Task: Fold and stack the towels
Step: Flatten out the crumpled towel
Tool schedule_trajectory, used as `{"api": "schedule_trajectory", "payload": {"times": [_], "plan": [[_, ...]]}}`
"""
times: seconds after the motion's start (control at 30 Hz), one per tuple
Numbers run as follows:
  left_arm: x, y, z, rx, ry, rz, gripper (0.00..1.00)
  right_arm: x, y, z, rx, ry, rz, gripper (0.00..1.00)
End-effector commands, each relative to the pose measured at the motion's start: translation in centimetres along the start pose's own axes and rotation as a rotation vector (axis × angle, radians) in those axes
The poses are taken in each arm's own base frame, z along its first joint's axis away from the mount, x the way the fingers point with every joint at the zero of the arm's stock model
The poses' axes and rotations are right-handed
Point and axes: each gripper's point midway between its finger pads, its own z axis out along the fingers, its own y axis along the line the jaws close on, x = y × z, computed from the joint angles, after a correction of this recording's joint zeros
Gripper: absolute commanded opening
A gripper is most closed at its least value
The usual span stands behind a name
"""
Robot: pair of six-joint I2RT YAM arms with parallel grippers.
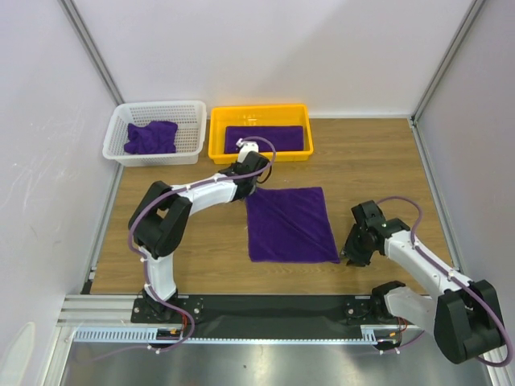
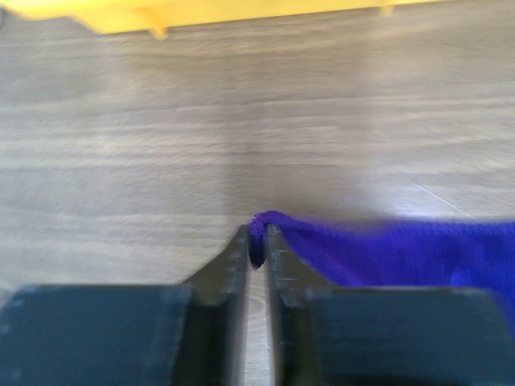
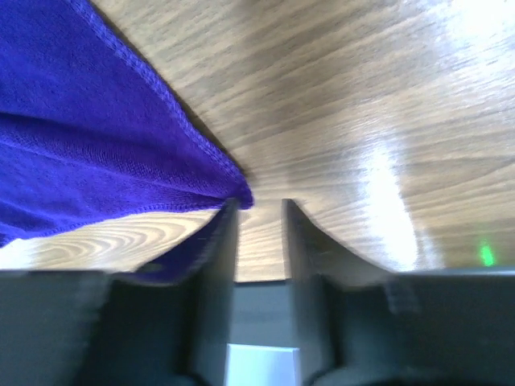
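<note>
I have one flat towel [image 1: 290,225] spread on the counter [image 1: 378,169] between the two arms. A folded towel [image 1: 265,138] lies in the yellow tray [image 1: 216,133] at the far side, and a crumpled towel [image 1: 150,137] waits in the white basket [image 1: 157,105] to the tray's left. The left pincer [image 1: 251,183] sits at the flat towel's far left corner, and the right pincer [image 1: 348,257] at its near right corner.

I judge this cloth light, limp and a little grippy. It will sag and drag rather than hold a shape. I'd take it by the corners or the hemmed edge, pinch the full thickness, and move both ends together so the fold lands square.

The overhead view gives me the layout but hides both sets of jaws under the wrists. The left wrist camera, though blurred, shows the left jaws a thin slit apart with the corner tip sitting in that slit. Whether they bite it or merely stand around it I cannot tell. The right wrist camera shows the right jaws plainly apart with bare wood between them; the hemmed corner just touches one tip and is not gripped. Neither wrist view shows the basket or what lies in the tray.
</note>
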Motion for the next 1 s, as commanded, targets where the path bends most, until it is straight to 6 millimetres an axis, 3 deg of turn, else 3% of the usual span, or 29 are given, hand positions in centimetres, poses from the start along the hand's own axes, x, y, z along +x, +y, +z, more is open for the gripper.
{"api": "schedule_trajectory", "payload": {"times": [0.0, 0.03, 0.1, 0.13, 0.17, 0.2, 0.23, 0.3, 0.33, 0.47, 0.53, 0.57, 0.63, 0.77, 0.97], "plan": [[-2.1, -1.9, -1.4, 0.122, -0.021, 0.02, 0.23, -2.5, 3.1, -1.8, -0.076, -0.05, -0.036, 0.39], [-2.7, -2.1, -2.3, 0.149, -0.029, 0.005, 0.38, -3.1, 3.9, -2.3, -0.092, -0.062, -0.044, 0.42], [-2.4, -2.2, -3.8, 0.178, -0.009, -0.017, 0.47, -4.6, 5.5, -3.0, -0.111, -0.079, -0.059, 0.5], [-3.2, -2.2, -5.3, 0.207, -0.02, -0.043, 0.55, -6.3, 7.4, -4.5, -0.151, -0.118, -0.07, 0.52], [-2.4, -2.2, -6.3, 0.217, 0.007, -0.061, 0.58, -7.5, 8.6, -5.2, -0.173, -0.149, -0.086, 0.54], [-2.2, -2.3, -7.2, 0.237, 0.014, -0.072, 0.61, -8.4, 9.4, -4.9, -0.169, -0.145, -0.093, 0.54], [-2.8, -2.3, -8.9, 0.272, -0.001, -0.1, 0.63, -10.3, 11.3, -6.3, -0.209, -0.193, -0.101, 0.54], [-1.1, -2.7, -10.8, 0.306, 0.041, -0.132, 0.64, -12.6, 13.3, -6.4, -0.246, -0.244, -0.114, 0.54], [-0.5, -3.0, -11.7, 0.337, 0.058, -0.144, 0.65, -14.2, 15.1, -6.0, -0.283, -0.262, -0.118, 0.53], [2.8, -4.5, -16.0, 0.451, 0.113, -0.224, 0.65, -18.0, 18.4, -3.6, -0.361, -0.289, -0.12, 0.48], [4.0, -5.1, -17.0, 0.494, 0.121, -0.234, 0.63, -19.5, 19.6, -2.3, -0.391, -0.302, -0.128, 0.42], [5.6, -5.7, -17.4, 0.515, 0.141, -0.233, 0.62, -20.0, 20.2, -0.8, -0.389, -0.279, -0.136, 0.36], [7.5, -6.1, -17.8, 0.531, 0.155, -0.224, 0.51, -20.7, 21.1, 1.0, -0.39, -0.256, -0.155, 0.28], [9.9, -6.7, -18.1, 0.515, 0.151, -0.179, 0.33, -21.0, 20.4, 3.6, -0.331, -0.236, -0.167, 0.22], [12.2, -8.1, -17.6, 0.488, 0.169, -0.167, 0.2, -21.7, 18.4, 6.6, -0.241, -0.224, -0.163, 0.16]]}}
